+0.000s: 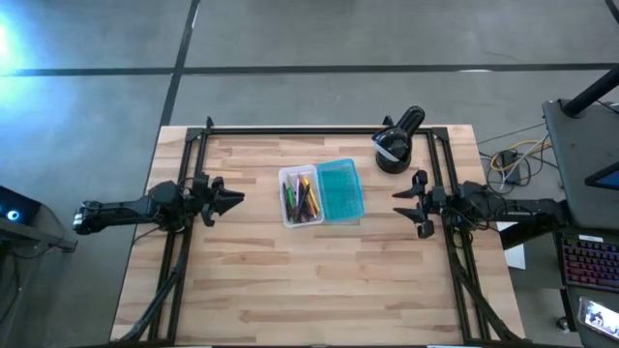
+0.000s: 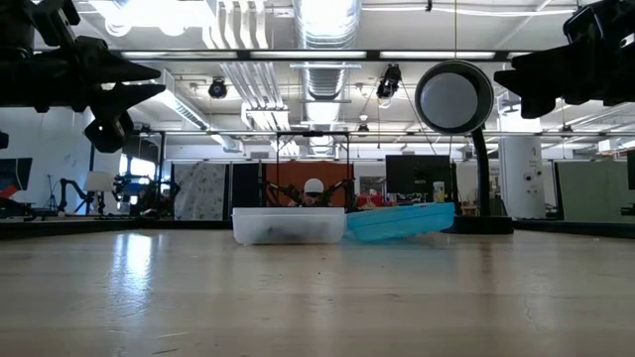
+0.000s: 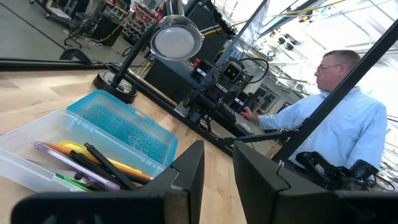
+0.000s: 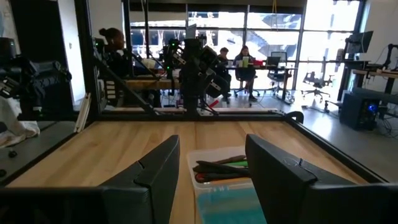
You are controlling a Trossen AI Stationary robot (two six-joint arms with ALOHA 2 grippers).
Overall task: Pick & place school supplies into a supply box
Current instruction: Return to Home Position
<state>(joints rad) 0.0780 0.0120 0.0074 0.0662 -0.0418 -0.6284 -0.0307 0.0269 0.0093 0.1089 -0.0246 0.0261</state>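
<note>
The supply box lies open in the table's middle. Its clear tray [image 1: 301, 196] is on the left and its teal half [image 1: 340, 190] is joined on the right, both flat on the wood. Pens, pencils and a green marker [image 3: 93, 165] lie inside the clear tray, also seen as dark sticks [image 4: 221, 169]. My left gripper [image 1: 232, 198] hangs open to the left of the box, above the table. My right gripper [image 1: 401, 203] hangs open to the right of it. Both point at the box and touch nothing.
A black round lamp-like device [image 1: 397, 145] stands near the far right corner, behind the teal half. Black frame rails [image 1: 193, 155] run along the table's left, far and right sides. A person [image 3: 336, 118] sits beyond the table's right side. Bare wood lies toward the near edge.
</note>
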